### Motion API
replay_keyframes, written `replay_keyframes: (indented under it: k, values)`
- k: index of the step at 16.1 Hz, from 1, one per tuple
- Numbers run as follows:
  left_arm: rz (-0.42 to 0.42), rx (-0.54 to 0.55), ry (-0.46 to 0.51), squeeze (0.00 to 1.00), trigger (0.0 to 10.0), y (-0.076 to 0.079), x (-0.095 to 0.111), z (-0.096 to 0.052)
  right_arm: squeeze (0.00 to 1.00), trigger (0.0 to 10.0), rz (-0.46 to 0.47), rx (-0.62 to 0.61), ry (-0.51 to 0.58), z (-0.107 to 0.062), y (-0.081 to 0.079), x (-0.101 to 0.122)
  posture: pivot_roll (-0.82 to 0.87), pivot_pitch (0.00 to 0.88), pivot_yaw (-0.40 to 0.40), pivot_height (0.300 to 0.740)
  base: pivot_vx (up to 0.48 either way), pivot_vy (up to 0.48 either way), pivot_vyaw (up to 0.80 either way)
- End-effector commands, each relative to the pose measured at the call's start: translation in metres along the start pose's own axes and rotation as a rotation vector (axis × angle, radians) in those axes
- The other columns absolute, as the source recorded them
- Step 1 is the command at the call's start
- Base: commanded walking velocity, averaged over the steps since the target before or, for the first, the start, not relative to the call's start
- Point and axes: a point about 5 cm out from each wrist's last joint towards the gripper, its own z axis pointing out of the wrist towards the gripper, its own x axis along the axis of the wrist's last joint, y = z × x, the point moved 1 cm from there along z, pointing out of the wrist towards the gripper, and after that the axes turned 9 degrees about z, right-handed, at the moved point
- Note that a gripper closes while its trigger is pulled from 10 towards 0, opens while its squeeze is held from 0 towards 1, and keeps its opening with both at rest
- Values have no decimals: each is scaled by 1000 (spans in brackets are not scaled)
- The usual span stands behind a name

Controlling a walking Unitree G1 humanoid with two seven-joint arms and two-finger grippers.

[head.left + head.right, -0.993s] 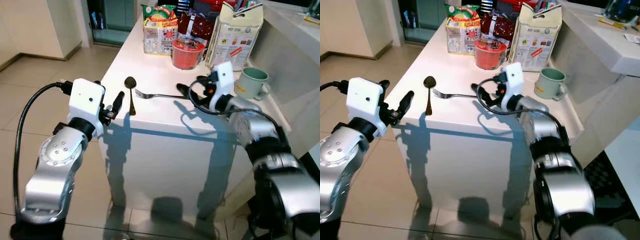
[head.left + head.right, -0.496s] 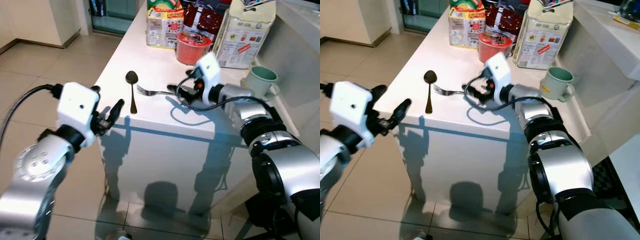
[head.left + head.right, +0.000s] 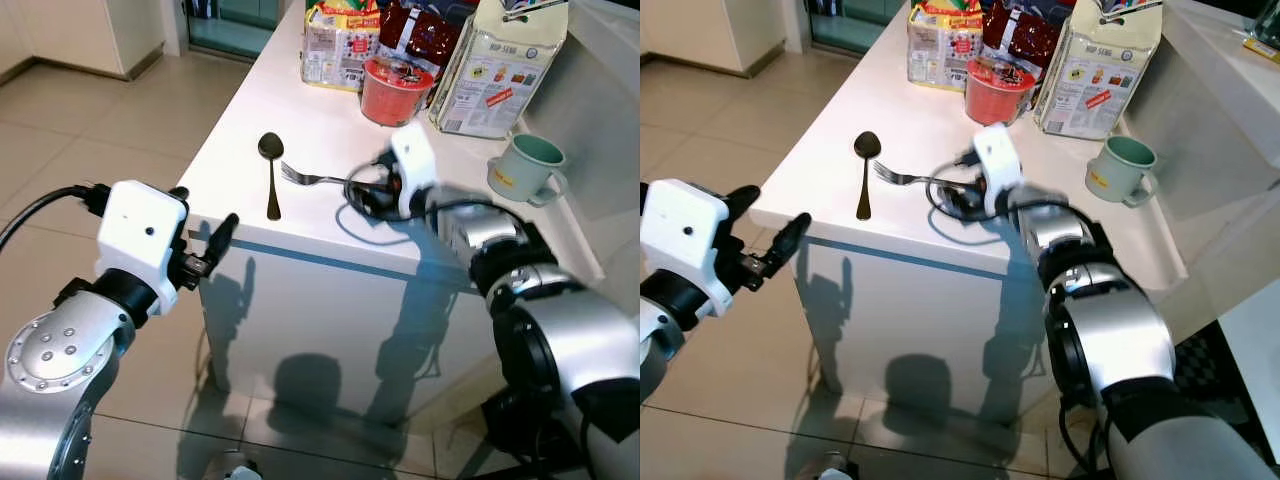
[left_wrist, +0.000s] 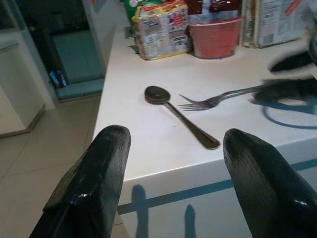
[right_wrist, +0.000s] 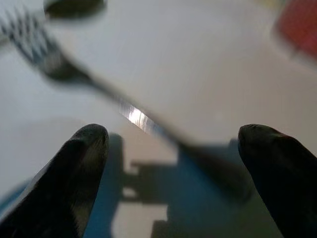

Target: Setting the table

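On the white table: a fork (image 3: 318, 179) and a spoon (image 3: 271, 178) are seen lying near the front edge, side by side but apart.

Key relation: the fork's handle end is met by the right gripper (image 3: 368, 190), whose fingers are spread to either side of the shaft in the right wrist view; the shaft is seen between the two black pads (image 5: 84, 148), not pinched.

Fork axis: it is laid across the table, tines toward the spoon, handle toward the right gripper.

Spoon axis: it is laid front to back, bowl away from the robot, handle tip close to the edge.

Nearer arm: the fork is judged to belong to the right arm; the left gripper (image 3: 205, 255) is held off the table's front corner, above the top, fingers spread and holding nothing.

Materials: both utensils are thin, dark, glossy metal, with a bright glint on the fork's shaft; a slip on the smooth, hard table (image 3: 250, 120) can be expected unless the shaft is closed on squarely.

Behind: a red cup (image 3: 388, 90), snack packs (image 3: 337, 45) and a paper bag (image 3: 505, 65) are ranged at the back; a pale green mug (image 3: 525, 168) stands to the right.

Blur: the right gripper is smeared in the head views.
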Motion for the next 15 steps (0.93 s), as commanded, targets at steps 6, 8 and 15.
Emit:
replay_keyframes:
  k: [6, 8, 15]
  values:
    - [-5, 2, 23, 0, 10000, 2, 5, -1, 0, 10000, 66, 125, -20, -9, 7, -2, 314, 37, -196, 740, 0, 0, 0]
    - [-10, 5, 36, 0, 10000, 2, 5, 2, 0, 10000, 20, 197, -17, -15, 10, 6, 298, 8, -202, 740, 0, 0, 0]
    - [-42, -7, 93, 0, 10000, 16, 6, 21, 0, 10000, -56, 469, 31, -47, 27, 28, 240, 0, -205, 740, 0, 0, 0]
